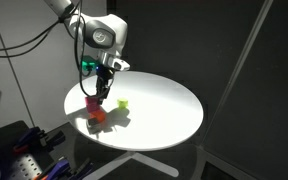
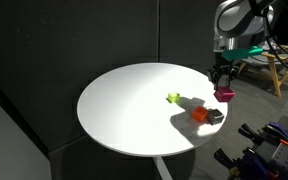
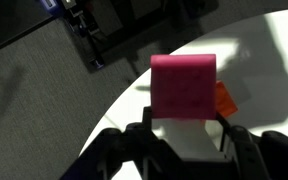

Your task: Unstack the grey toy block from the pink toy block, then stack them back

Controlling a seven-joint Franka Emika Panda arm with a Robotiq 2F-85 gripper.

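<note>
My gripper [image 2: 224, 86] is shut on the pink toy block [image 2: 225, 95] and holds it well above the near rim of the round white table [image 2: 124, 110]. In the wrist view the pink block [image 3: 184, 85] fills the gap between the two fingers [image 3: 184, 118]. In an exterior view the gripper [image 1: 100, 92] hangs over the table's edge with the pink block [image 1: 93, 101] in it. A small grey block [image 2: 214, 117] lies on the table beside an orange block [image 2: 199, 115], below and inward of the gripper. The orange block also shows in the wrist view [image 3: 225, 98].
A yellow-green block [image 2: 172, 98] lies nearer the table's middle; it also shows in an exterior view [image 1: 125, 103]. The orange block [image 1: 98, 115] sits close to the table edge. Dark floor, cables and equipment surround the table [image 1: 169, 115].
</note>
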